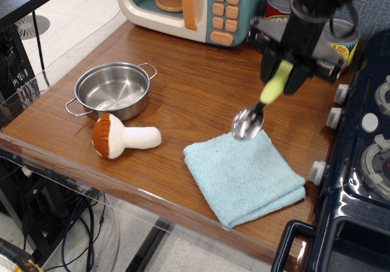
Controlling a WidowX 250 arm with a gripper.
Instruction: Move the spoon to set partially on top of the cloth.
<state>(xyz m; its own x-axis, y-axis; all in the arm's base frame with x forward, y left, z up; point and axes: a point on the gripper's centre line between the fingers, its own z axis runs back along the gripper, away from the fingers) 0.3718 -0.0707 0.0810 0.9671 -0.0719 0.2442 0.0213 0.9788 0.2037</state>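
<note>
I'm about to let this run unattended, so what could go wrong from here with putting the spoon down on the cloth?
The claw holds the spoon by its handle, bowl tilted down over the far edge of the cloth. Released from this height, it could bounce or slide off onto the wooden counter. Pressing lower might drag and bunch the cloth. The arm also hangs close to the pineapple can and could knock it.

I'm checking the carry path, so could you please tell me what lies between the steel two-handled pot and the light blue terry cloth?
In observation.image, the plush mushroom lies between steel pot and cloth; otherwise bare wooden counter.
</note>
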